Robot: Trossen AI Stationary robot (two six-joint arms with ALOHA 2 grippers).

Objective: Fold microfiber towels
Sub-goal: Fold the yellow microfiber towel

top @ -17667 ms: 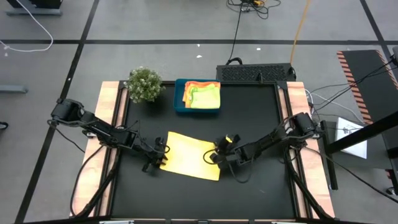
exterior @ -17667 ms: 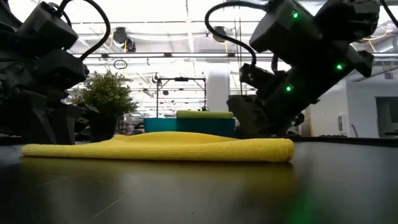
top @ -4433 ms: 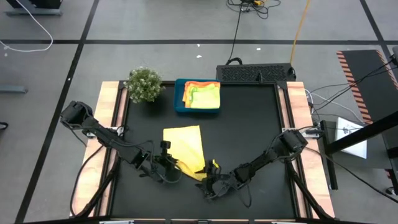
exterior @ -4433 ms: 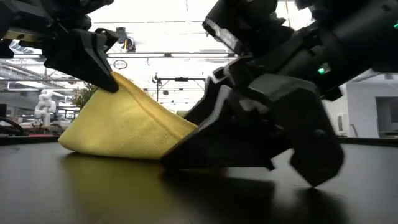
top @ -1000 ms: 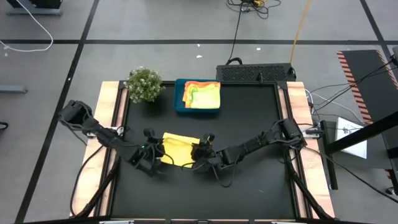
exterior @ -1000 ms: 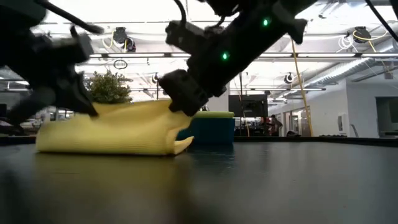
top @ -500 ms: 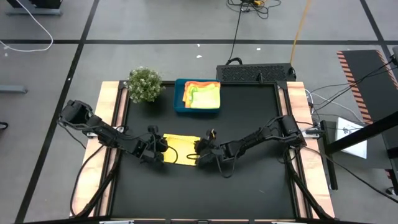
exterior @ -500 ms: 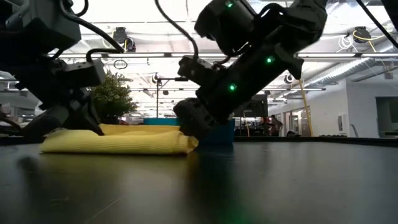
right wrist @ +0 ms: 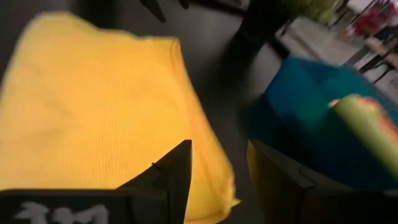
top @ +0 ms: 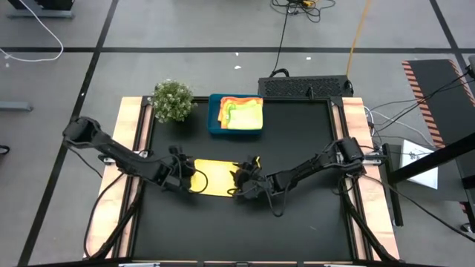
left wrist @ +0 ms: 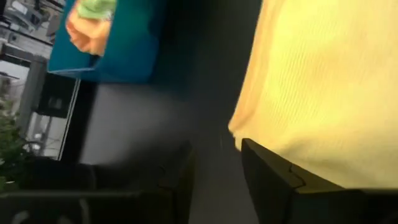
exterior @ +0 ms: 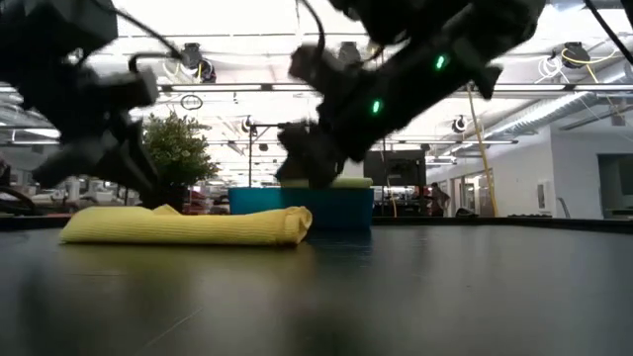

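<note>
the folded yellow microfiber towel (top: 214,178) lies flat on the black table (top: 297,141), just in front of the blue tray (top: 215,126) that holds a stack of folded towels (top: 243,113). the left gripper (top: 183,178) sits at its left end and the right gripper (top: 239,184) at its right end, both with jaws apart and gripping nothing. a small green plant (top: 171,100) stands beside the tray.

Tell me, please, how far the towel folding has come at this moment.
Done: the yellow towel lies folded into a compact strip on the table; folded towels sit in the blue tray. In hand: the left tool and right tool flank it, both open. Left: traying it, probably.
</note>
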